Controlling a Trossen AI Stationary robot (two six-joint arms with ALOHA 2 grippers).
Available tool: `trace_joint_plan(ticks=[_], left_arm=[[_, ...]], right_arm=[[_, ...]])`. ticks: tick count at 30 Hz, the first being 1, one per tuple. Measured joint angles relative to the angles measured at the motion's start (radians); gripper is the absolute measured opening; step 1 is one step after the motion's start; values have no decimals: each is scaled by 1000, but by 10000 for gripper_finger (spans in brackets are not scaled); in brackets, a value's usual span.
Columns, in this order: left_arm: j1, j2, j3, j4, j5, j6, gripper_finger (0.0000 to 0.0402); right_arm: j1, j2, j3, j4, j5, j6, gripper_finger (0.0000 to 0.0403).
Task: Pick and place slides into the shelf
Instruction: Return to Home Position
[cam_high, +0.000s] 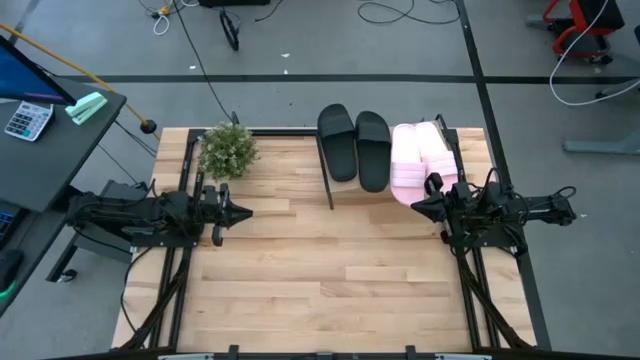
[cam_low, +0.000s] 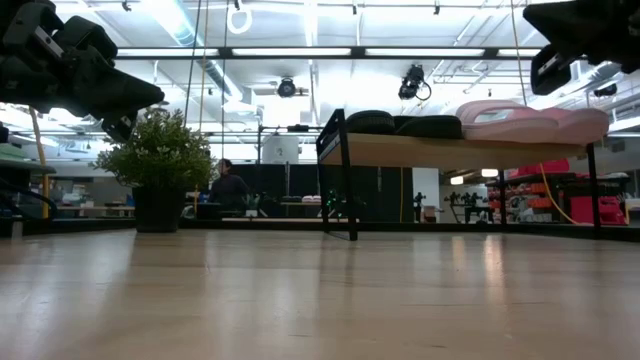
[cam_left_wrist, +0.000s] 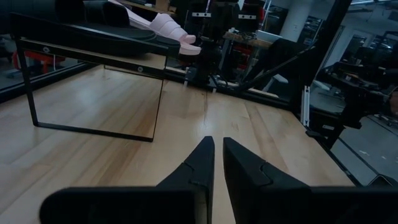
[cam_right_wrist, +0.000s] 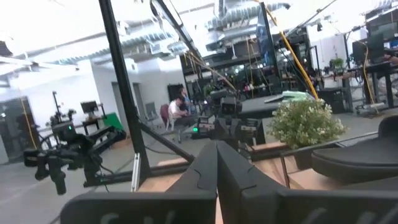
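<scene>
Your slatted wooden table (cam_high: 300, 290) carries everything. It lies mostly bare in front, which suits a job that looks all but done. At its far edge, on the right arm's side, stands the shelf (cam_high: 472, 160). Its light top board sits on thin black uprights, high enough that the low view looks under it. The two arms are held well above the table at opposite sides of the table and point inward at each other. That reads as a parked pose, out of the way of the shelf. A potted plant (cam_high: 228, 150) stands at the far edge on the left arm's side, well apart from the shelf and taking no part in the work. All four slides are up on the top board, lying side by side. The two black slides (cam_high: 355, 148) sit toward the table's middle and the two pink slides (cam_high: 420, 160) are snug together near the right arm. Laid lengthwise in a row like that, the four fill the board's width. The left gripper (cam_high: 240, 212) hangs over bare wood with its fingers (cam_left_wrist: 202, 163) drawn almost together and holding nothing. The right gripper (cam_high: 420, 207) is just beside the near ends of the pink slides and raised above board height. Its fingers (cam_right_wrist: 205, 163) are pressed together on nothing. You cannot tell from above whether it clears the nearest pink slide.
</scene>
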Motion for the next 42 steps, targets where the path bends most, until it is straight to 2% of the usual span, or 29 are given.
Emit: trace_joint_plan(ticks=[7, 11, 21, 36, 42], left_arm=[[0, 0, 0, 0, 0, 0, 26], [0, 0, 0, 0, 0, 0, 23], [0, 0, 0, 0, 0, 0, 39], [0, 0, 0, 0, 0, 0, 25], [0, 0, 0, 0, 0, 0, 32]], right_arm=[[0, 0, -86, 123, -5, 43, 0], [0, 1, -91, 99, -13, 50, 0], [1, 1, -91, -42, -36, -118, 0], [0, 5, -82, -89, -33, -179, 20], [0, 5, -72, -86, -28, -167, 20]])
